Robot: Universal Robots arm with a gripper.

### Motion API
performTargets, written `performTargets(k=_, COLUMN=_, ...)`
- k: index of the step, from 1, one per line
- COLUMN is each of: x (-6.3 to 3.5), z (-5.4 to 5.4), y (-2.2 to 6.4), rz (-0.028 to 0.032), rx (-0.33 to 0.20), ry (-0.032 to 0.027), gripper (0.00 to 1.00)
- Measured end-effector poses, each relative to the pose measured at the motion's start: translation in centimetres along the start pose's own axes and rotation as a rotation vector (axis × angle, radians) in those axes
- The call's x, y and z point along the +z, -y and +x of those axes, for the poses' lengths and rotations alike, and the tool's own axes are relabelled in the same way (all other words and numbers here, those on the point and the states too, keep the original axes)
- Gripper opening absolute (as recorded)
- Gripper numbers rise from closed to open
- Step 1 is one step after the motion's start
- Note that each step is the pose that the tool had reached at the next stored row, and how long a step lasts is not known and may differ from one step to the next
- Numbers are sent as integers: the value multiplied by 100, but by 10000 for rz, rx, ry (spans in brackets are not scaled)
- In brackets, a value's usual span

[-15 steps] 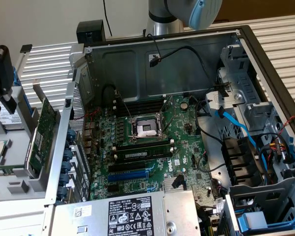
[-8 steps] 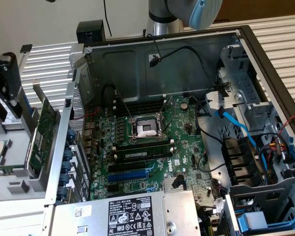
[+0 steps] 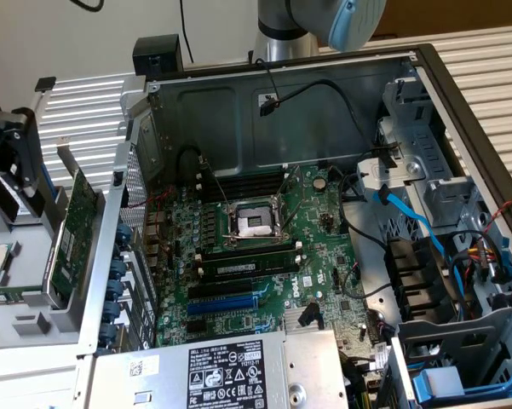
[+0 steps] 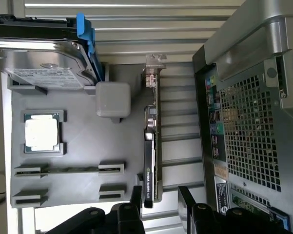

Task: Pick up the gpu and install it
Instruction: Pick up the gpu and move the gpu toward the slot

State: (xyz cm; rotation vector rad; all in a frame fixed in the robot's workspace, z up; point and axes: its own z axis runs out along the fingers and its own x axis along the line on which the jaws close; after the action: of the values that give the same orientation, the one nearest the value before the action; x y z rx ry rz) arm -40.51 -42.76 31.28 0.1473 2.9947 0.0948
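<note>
Parted pincer [image 4: 160, 201] astride the gpu [image 4: 149, 161]

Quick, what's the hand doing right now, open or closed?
The hand is open, holding nothing, close to the gpu.

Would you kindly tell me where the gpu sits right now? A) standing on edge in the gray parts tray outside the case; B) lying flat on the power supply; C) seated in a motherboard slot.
A: the gpu stands on edge in the gray tray, beside the case, with the open gripper near one end.
</note>
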Motion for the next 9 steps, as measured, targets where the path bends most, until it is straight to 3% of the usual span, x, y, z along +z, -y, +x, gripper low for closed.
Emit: performTargets(k=9, x=156, z=73, y=-15, rz=21, rx=136, ry=8, gripper=42)
